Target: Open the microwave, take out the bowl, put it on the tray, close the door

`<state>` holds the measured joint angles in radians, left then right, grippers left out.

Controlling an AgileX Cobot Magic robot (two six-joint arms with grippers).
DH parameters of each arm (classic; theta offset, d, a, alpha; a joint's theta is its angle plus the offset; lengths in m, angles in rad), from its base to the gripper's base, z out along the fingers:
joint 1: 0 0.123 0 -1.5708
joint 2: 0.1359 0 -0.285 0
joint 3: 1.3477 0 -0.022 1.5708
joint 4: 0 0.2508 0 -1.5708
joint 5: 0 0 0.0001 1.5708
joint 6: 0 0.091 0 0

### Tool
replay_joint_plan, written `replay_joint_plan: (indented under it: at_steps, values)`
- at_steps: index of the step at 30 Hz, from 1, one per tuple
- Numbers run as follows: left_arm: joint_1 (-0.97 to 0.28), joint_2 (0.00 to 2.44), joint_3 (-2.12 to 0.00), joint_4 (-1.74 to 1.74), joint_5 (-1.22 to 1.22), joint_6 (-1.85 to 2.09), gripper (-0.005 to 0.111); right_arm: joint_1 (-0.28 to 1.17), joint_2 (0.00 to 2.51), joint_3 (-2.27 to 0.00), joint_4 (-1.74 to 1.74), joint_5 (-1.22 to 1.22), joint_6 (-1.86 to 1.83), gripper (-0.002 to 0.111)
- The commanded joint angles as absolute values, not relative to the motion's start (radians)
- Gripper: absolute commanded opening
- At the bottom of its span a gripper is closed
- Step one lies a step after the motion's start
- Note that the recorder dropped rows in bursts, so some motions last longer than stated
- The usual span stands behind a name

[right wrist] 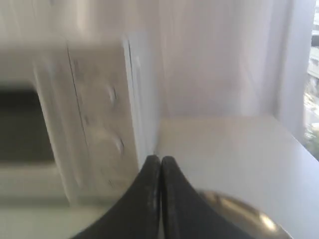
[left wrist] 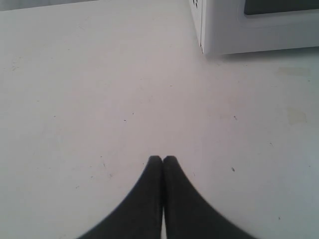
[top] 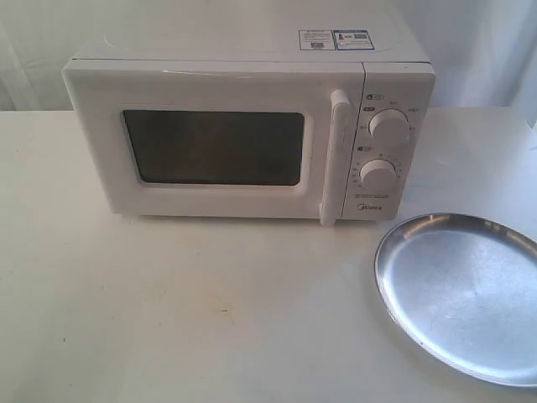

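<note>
The counter [top: 210, 319] carries the microwave [top: 235, 42] toward its back edge, door [top: 214, 147] shut; the dark window hides whatever is inside. The tray [top: 461, 294] lies off the microwave's knob-side front corner, its steel face showing. The right pincer [right wrist: 161, 159] is closed, near the tray's rim and facing the knobs. The left pincer [left wrist: 162, 160] is closed over the counter, well apart from the microwave.

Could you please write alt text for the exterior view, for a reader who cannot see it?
A white microwave stands on a white table, its door shut, with a vertical handle and two round knobs on the right. A bare round silver tray lies in front, to the right, cut off by the frame.
</note>
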<state>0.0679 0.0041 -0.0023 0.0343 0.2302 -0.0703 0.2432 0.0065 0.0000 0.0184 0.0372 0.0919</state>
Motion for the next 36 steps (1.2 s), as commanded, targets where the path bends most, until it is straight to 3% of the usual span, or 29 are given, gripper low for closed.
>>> replay_joint_plan:
  at_steps: [1,8,13,19,22,28,36]
  values:
    - [0.068,0.0,0.0,0.034,0.231,-0.071,0.0,0.238,0.0,0.0,0.107,-0.355,0.265,0.0]
    - [0.068,0.0,0.0,0.034,0.231,-0.071,0.0,0.238,0.111,-0.104,0.125,-0.611,0.275,0.0]
    - [0.068,0.0,0.0,0.034,0.231,-0.071,0.0,0.238,0.434,-0.343,0.076,-0.558,0.238,0.0]
    - [0.068,0.0,0.0,0.034,0.231,-0.071,0.0,0.238,0.847,-0.542,-0.417,-0.38,0.371,0.0]
    - [0.068,0.0,0.0,0.034,0.231,-0.071,0.0,0.238,1.036,-0.517,-0.619,-0.571,0.401,0.0]
    - [0.068,0.0,0.0,0.034,0.231,-0.071,0.0,0.238,1.454,-0.483,-0.847,-1.176,0.281,0.0]
    - [0.068,0.0,0.0,0.034,0.231,-0.071,0.0,0.238,1.842,-0.568,-0.85,-1.221,0.132,0.0]
